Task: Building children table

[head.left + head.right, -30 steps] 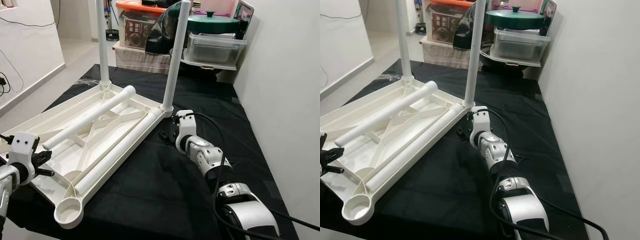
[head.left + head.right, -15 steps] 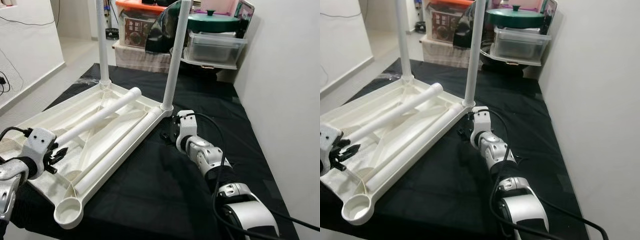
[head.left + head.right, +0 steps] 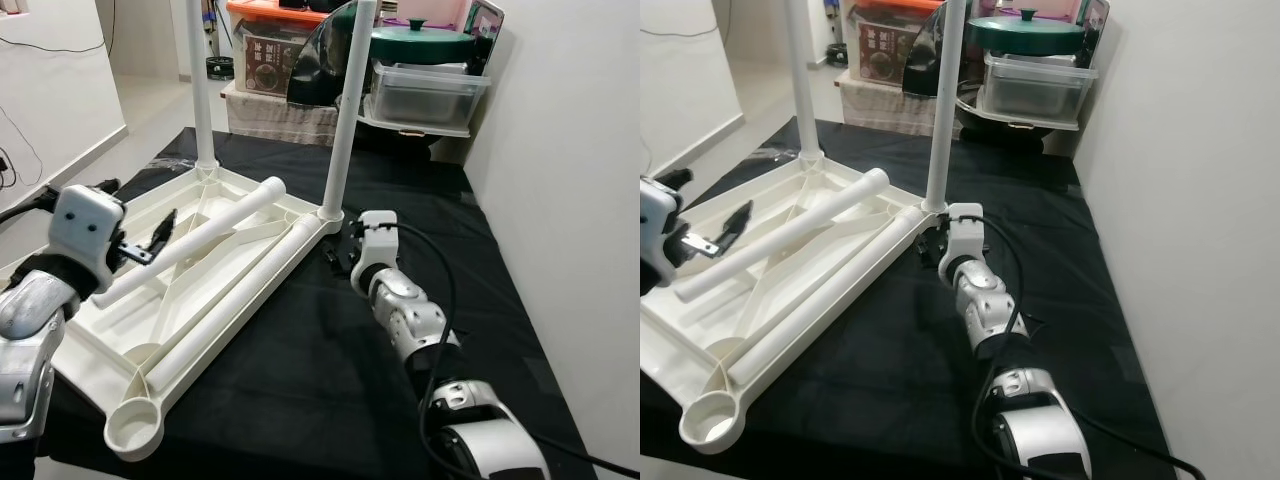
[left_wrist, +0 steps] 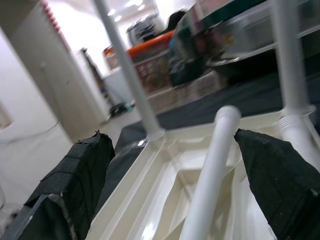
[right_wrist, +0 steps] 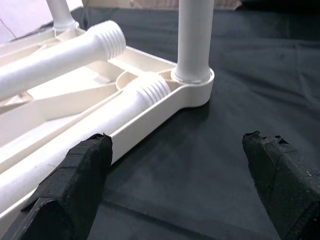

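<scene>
White plastic tabletop (image 3: 120, 310) lying upside down on a counter draped in black cloth (image 3: 330, 390), ribbed underside facing up. Two white legs standing upright in its far corner sockets: far-left leg (image 3: 201, 90) at about 11 o'clock of the scene, far-right leg (image 3: 345, 120) near 12 o'clock. Two more loose legs lying flat inside the tray: one (image 3: 200, 240) slanting across the middle with its threaded end toward the far side, the other (image 3: 235, 310) along the right rim, its threaded end just beside the base of the far-right leg. Empty round corner socket (image 3: 135, 432) at roughly 7 o'clock, nearest the camera.

Left claw (image 3: 145, 240) raised above the left part of the tabletop at about 9 o'clock, fingers (image 4: 80, 175) spread wide, gripping nothing, aimed along the slanting loose leg. Hard to say from the head views whether a fingertip touches that leg; likely just above it.

Right claw (image 3: 338, 255) low over the black cloth near centre, just beside the corner holding the far-right leg, fingers (image 5: 75, 175) parted wide, nothing between them, not touching the tabletop rim.

Beyond the counter at 12 to 1 o'clock: a clear storage box (image 3: 425, 95) under a green lid (image 3: 425, 40), and an orange-lidded bin (image 3: 270, 50). White wall (image 3: 570, 200) along the right.
</scene>
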